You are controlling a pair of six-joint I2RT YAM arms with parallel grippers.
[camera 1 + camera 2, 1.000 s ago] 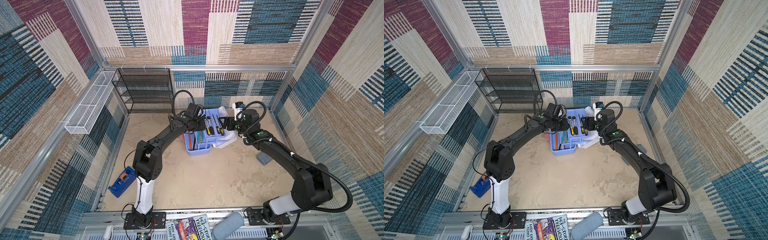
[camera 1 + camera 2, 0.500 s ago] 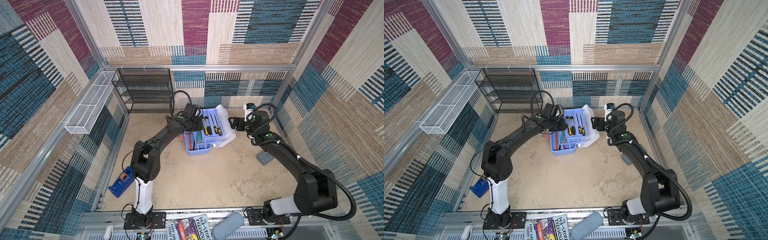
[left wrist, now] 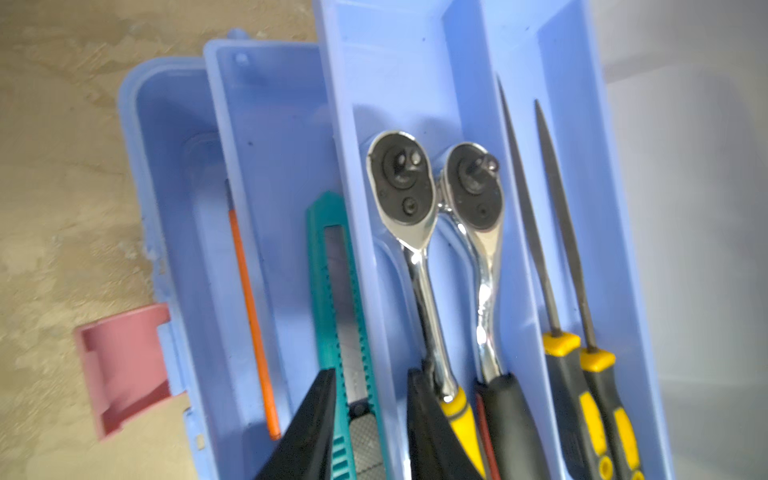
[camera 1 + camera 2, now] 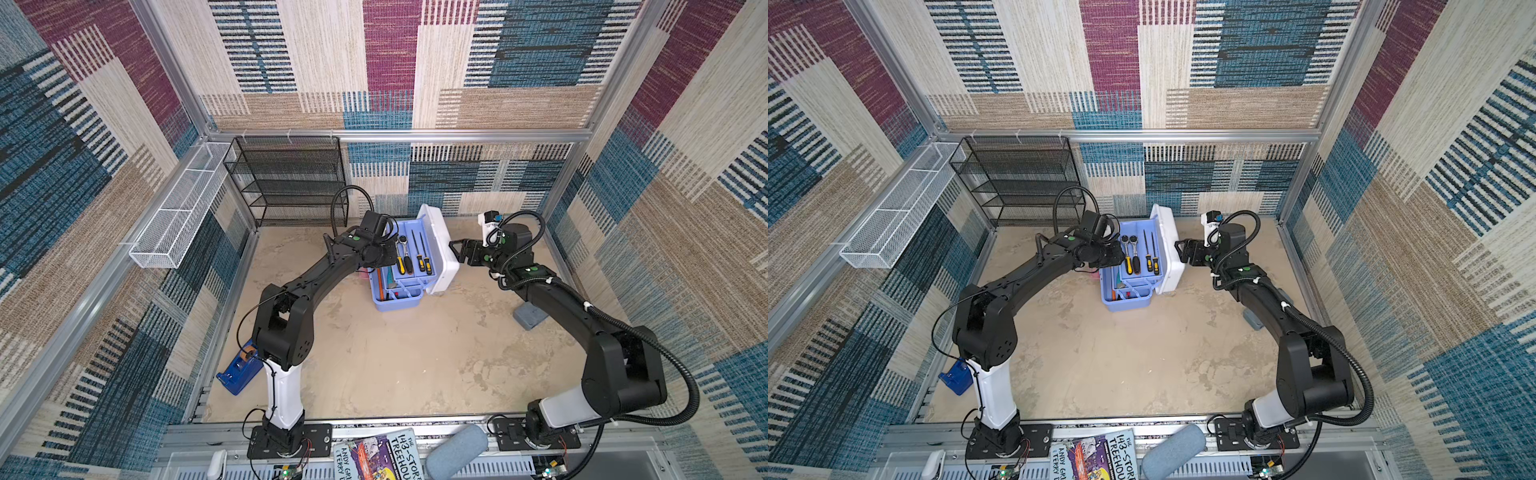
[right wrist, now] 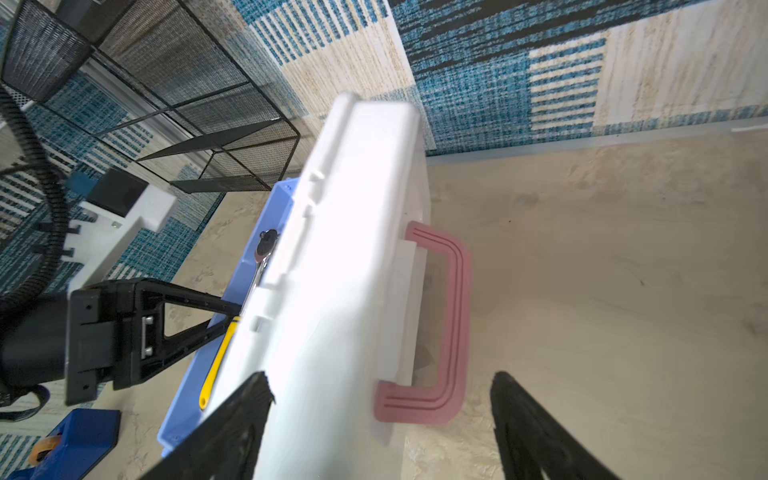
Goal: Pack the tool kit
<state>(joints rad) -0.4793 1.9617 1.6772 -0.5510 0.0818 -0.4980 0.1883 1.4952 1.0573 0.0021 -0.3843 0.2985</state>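
**Lavender plastic, lid up: the box is ready to fold shut**

The tool box (image 4: 397, 305) sits toward the back of the mottled beige table (image 4: 395, 365). Its white lid (image 4: 440, 249) is propped up, with ratchets (image 3: 399, 178) and files (image 3: 552, 208) lying in the raised tray (image 3: 399, 62). The left gripper (image 3: 372, 374) sits half-closed astride that tray's wall; whether it bites I cannot tell. The right gripper (image 5: 380, 376) gapes wide just behind the lid, near the pink handle (image 5: 453, 311). To my eye only the closing is left. Ease the tray down level so nothing slides, pull the left fingers clear, then push the lid over slowly. Woven patchwork walls (image 4: 540, 62) box the table in. A black mesh shelf (image 4: 291, 183) and a blue tape dispenser (image 4: 239, 372) stand well apart from the box.
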